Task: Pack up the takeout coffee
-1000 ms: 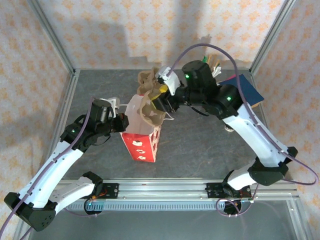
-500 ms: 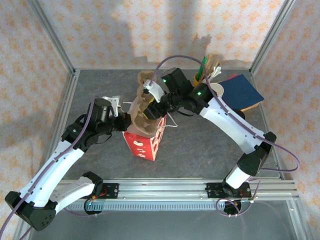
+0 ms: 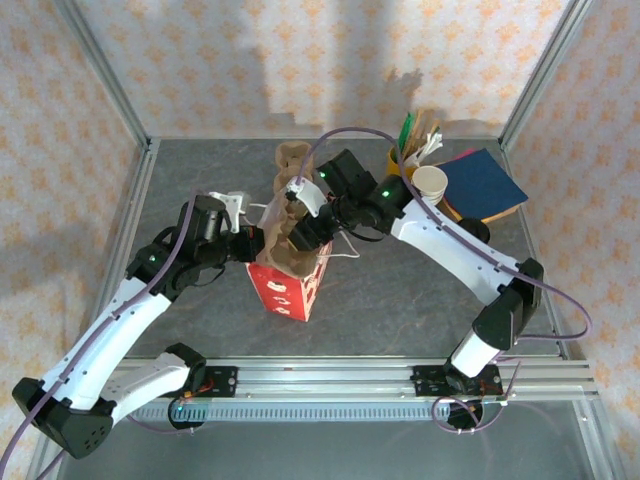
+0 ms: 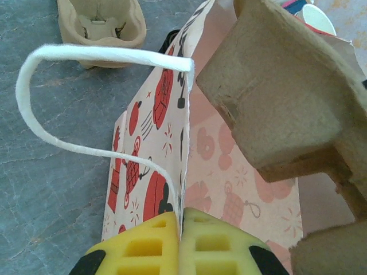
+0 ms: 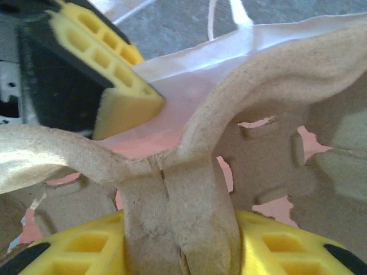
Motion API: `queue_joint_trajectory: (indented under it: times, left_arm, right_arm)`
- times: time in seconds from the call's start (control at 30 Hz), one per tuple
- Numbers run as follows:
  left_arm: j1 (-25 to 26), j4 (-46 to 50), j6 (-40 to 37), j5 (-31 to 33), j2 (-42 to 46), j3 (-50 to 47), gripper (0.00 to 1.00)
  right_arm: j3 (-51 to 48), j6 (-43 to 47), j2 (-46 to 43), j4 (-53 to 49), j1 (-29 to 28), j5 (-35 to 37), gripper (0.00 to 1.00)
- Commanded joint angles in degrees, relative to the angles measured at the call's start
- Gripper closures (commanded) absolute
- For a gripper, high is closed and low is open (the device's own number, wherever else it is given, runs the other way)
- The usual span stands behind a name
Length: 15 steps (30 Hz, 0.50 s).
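Tabletop (image 3: 400, 290) of dark grey carries a red paper bag (image 3: 290, 292), which stands upright a little left of the middle. On the left side, the left hand (image 4: 180, 238) is closed flat on the top edge of one wall of the bag. Its two yellow pads (image 4: 143, 249) press together with only the paper between them. One white handle (image 4: 34, 109) of the bag makes a loose loop just beside this hand.

At the open mouth of the bag there is a brown cup carrier (image 4: 287, 97) of pressed cardboard, and it is tilted. How deep it reaches into the bag I cannot tell. The right hand (image 5: 183, 252) holds this carrier, with its pads set narrow around the middle ridge, one on each side.

Behind the bag, a second carrier (image 3: 292, 158) lies on the tabletop, apart from the bag. Further right, near the back corner, a yellow cup (image 3: 398, 158) with sticks stands just beside a stack of white cups (image 3: 430, 183), and next to them lies a blue book (image 3: 485, 183).

Where the takeout coffee is, I cannot tell from these views.
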<state>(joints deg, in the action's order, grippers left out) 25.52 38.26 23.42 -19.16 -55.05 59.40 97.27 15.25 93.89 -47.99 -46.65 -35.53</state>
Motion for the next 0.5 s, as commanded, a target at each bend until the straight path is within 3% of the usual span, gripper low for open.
queue_joint_trajectory:
  times: [0.0, 0.47]
  left_arm:
    - [0.2, -0.1, -2.8, -1.3, -0.5, 0.7, 1.0]
    - [0.2, -1.2, -4.3, -3.6, -0.2, 0.5, 1.0]
  right_arm:
    - [3.3, -4.4, 2.5, -1.1, 0.5, 4.0, 0.57]
    - [2.8, -5.8, 5.5, -2.2, 0.4, 10.2, 0.57]
